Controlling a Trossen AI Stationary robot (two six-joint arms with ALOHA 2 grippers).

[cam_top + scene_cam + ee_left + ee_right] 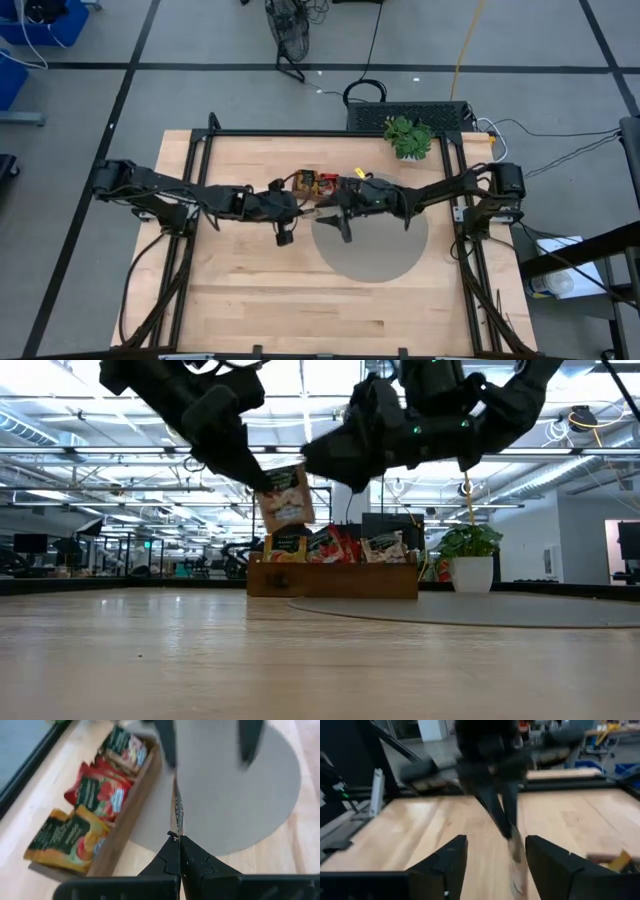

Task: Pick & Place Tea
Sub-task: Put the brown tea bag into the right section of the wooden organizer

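Low view: left gripper [262, 485] pinches one tea sachet [284, 497] aloft, hanging upright above the tray [330, 578]; right gripper [345, 465] gapes wide just beside it, sachet edge-on between its fingers.

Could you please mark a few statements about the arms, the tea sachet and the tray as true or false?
1. The left pincer is shut on a tea sachet held in the air. True.
2. The right pincer is shut. False: its fingers stand apart.
3. The wooden tray is empty. False: it holds red and yellow sachets.
4. A potted plant stands at the table's far edge. True.
5. The held sachet lies flat on the grey round mat. False: it hangs above the table.
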